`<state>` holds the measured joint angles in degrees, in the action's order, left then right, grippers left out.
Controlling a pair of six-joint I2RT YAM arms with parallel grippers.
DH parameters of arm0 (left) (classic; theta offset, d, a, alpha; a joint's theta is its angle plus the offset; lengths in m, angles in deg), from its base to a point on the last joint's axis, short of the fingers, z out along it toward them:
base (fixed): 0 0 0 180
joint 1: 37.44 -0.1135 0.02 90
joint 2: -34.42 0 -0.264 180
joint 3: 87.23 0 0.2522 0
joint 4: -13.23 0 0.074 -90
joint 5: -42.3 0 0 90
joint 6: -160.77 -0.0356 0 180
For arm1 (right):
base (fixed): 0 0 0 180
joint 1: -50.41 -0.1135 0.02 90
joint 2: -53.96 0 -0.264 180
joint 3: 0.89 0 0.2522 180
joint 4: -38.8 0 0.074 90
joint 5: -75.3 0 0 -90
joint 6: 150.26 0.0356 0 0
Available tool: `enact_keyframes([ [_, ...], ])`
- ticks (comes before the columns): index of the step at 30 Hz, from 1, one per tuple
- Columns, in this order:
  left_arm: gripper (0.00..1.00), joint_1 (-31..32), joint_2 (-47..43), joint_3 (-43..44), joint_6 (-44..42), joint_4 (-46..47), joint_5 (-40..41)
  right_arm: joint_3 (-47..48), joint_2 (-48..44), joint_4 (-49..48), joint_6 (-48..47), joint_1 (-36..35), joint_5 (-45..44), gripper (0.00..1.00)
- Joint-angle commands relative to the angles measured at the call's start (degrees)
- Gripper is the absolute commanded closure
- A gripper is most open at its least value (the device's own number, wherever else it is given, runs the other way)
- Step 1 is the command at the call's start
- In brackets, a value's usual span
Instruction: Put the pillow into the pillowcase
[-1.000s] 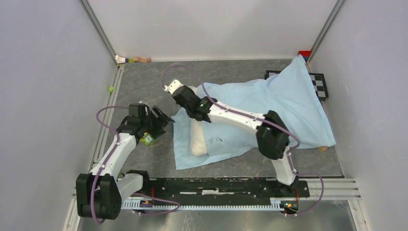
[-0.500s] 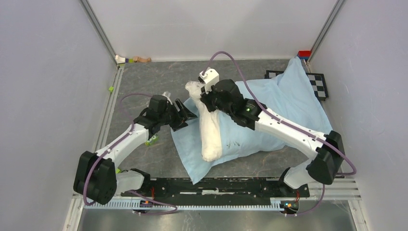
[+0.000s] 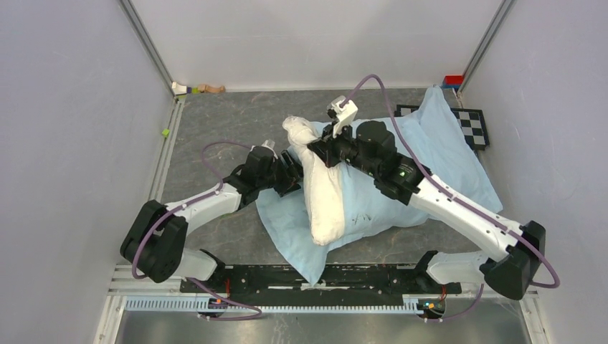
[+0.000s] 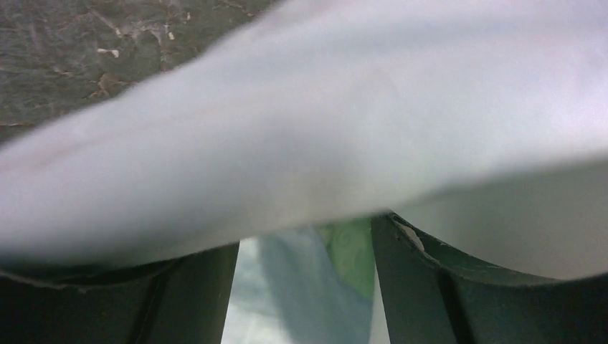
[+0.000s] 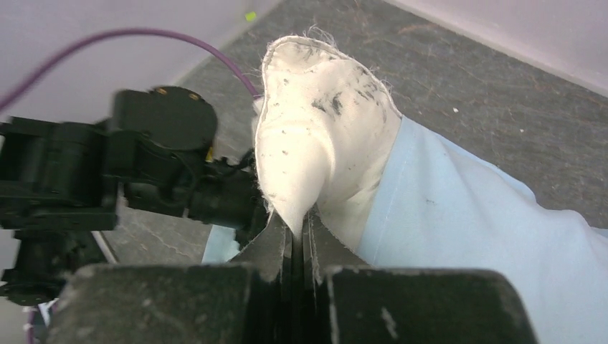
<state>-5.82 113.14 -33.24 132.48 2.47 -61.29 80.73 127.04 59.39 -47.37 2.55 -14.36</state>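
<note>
The off-white pillow lies partly on the light-blue pillowcase, its far end lifted. My right gripper is shut on the pillow's edge just below the raised corner; in the right wrist view the pillow rises from the pinched jaws beside the pillowcase. My left gripper is open at the pillowcase's left edge, tucked under the pillow. In the left wrist view the pillow fills the top, and blue and mint-green pillowcase cloth shows between the spread fingers.
A checkerboard lies under the pillowcase's far right corner, with a red block behind it. Small toys sit at the back left wall and a green bit by the left rail. A black rail runs along the front.
My right arm has swung right and back, pulling the pillow's corner up and turning the pillow. My left arm has reached right, from the bare table to the pillowcase's left edge.
</note>
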Motion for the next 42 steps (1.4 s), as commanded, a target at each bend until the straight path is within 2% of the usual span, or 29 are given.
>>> enact_keyframes([
  [1,0.29,2.3,2.7,0.8,5.2,8.6,3.5,-0.2,-5.5,-11.9,3.8,0.0,4.6,1.0],
  [13,0.43,10.8,10.8,5.2,4.8,8.5,18.9,-0.2,-6.4,-15.8,7.2,0.1,7.2,1.0],
  [17,0.64,10.8,11.0,5.3,3.9,8.1,20.8,0.9,-6.4,-13.1,5.9,0.0,5.5,1.0],
  [19,0.8,10.8,9.9,5.0,2.6,7.7,21.4,0.9,-6.6,-11.9,4.9,0.0,4.1,1.0],
  [22,0.93,10.8,7.0,4.0,0.6,6.6,21.1,1.0,-6.9,-10.2,3.6,0.2,2.3,1.0],
  [23,0.97,10.8,5.7,3.3,0.2,6.2,21.2,1.1,-6.9,-9.9,3.4,0.4,2.0,1.0],
  [25,0.98,10.8,2.6,0.9,0.1,6.9,20.8,1.1,-7.1,-10.2,3.4,0.7,2.1,1.0],
  [27,0.98,10.8,-0.1,-2.3,-0.3,12.4,17.9,1.2,-7.0,-11.2,3.9,0.9,3.7,1.0],
  [29,0.94,11.4,-0.8,-2.9,-0.7,14.0,15.9,1.6,-6.5,-12.5,4.9,1.0,5.7,1.0],
  [32,0.8,12.8,0.2,-2.5,-0.5,14.7,16.1,2.1,-6.2,-13.8,6.2,1.0,7.5,1.0],
  [34,0.59,13.9,1.4,-2.3,0.0,16.2,16.8,2.5,-6.3,-14.5,6.6,1.0,8.2,1.0],
  [38,0.28,16.8,4.3,0.1,-0.4,15.2,21.8,3.0,-6.4,-15.6,8.4,1.0,9.8,1.0],
  [40,0.18,17.5,6.7,1.4,-0.4,15.4,24.3,3.1,-6.3,-16.4,9.7,1.0,11.1,1.0],
  [42,0.14,17.7,8.9,2.8,0.3,14.7,26.9,2.9,-6.3,-17.5,11.2,1.1,12.2,1.0],
])
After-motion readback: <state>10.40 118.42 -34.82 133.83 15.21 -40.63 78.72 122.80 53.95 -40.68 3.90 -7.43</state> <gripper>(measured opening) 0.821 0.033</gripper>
